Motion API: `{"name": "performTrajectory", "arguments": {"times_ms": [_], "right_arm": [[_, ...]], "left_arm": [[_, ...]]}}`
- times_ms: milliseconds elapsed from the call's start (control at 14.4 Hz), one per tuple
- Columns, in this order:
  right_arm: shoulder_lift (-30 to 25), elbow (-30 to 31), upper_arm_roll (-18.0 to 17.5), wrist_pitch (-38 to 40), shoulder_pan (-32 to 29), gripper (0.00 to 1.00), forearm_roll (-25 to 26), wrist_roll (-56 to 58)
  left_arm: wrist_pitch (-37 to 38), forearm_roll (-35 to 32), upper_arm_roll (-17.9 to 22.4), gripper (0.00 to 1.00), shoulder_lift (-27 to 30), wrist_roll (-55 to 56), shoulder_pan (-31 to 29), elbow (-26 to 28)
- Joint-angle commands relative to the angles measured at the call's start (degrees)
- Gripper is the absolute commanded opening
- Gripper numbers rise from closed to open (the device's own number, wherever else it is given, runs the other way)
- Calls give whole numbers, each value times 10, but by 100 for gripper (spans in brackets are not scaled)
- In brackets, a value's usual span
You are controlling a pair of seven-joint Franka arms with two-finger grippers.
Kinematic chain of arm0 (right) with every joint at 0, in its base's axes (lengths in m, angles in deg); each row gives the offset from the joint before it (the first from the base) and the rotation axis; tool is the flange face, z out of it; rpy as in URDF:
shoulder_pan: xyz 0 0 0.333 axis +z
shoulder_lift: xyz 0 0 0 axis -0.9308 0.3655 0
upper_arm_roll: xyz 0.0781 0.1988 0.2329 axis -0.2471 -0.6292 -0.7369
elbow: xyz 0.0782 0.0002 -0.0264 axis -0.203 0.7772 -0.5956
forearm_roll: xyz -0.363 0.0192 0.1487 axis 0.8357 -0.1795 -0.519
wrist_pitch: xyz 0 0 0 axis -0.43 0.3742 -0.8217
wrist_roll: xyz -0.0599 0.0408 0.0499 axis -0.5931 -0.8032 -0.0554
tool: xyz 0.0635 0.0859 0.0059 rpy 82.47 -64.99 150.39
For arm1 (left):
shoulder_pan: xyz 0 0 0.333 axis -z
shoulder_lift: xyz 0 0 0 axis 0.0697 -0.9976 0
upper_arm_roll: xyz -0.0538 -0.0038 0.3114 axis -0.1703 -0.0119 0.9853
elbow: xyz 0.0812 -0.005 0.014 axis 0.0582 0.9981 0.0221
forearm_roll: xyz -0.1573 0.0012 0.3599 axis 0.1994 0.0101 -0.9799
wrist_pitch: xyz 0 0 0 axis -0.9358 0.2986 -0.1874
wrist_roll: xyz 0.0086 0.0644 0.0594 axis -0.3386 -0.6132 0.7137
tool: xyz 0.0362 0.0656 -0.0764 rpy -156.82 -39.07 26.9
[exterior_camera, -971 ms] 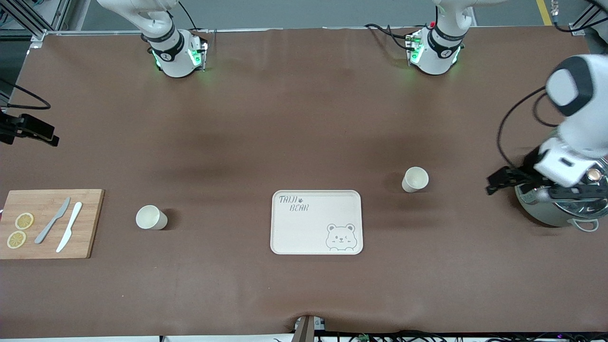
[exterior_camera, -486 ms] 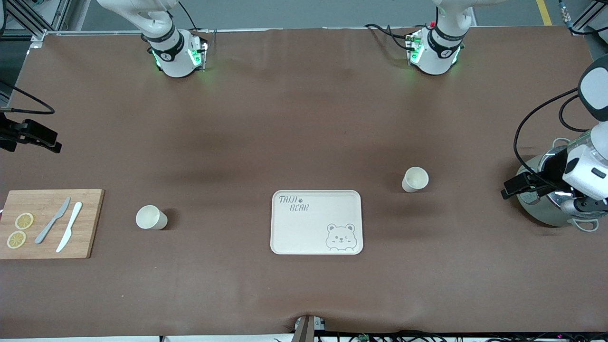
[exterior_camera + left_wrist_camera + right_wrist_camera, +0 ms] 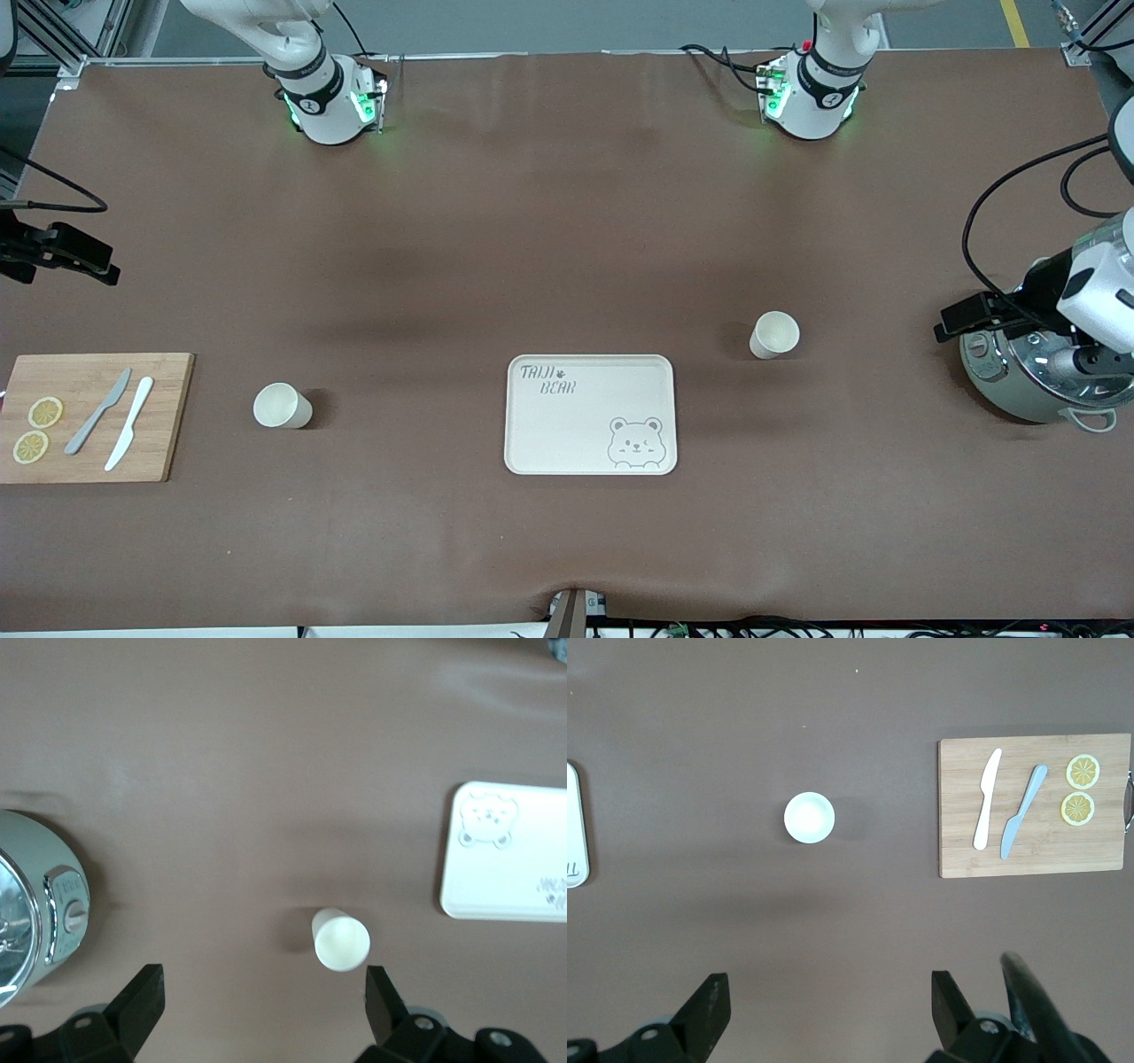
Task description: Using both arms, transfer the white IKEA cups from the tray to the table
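Two upright cups flanking bear tray, all unfilled

Steel cooker partly hidden; left arm cut off.

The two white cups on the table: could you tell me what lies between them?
In the front view, the bear tray lies between the two cups, touching neither.
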Motion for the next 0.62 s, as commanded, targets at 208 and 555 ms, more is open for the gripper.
{"name": "performTrajectory", "arguments": {"times_ms": [208, 555], "right_arm": [[7, -1, 0, 2, 3, 100, 2, -7], [11, -1, 0, 5, 1, 100, -24, -11]], "left_arm": [[52, -7, 40, 100, 6, 4, 95, -32], [88, -6, 81, 100, 21, -1, 119, -32]]}}
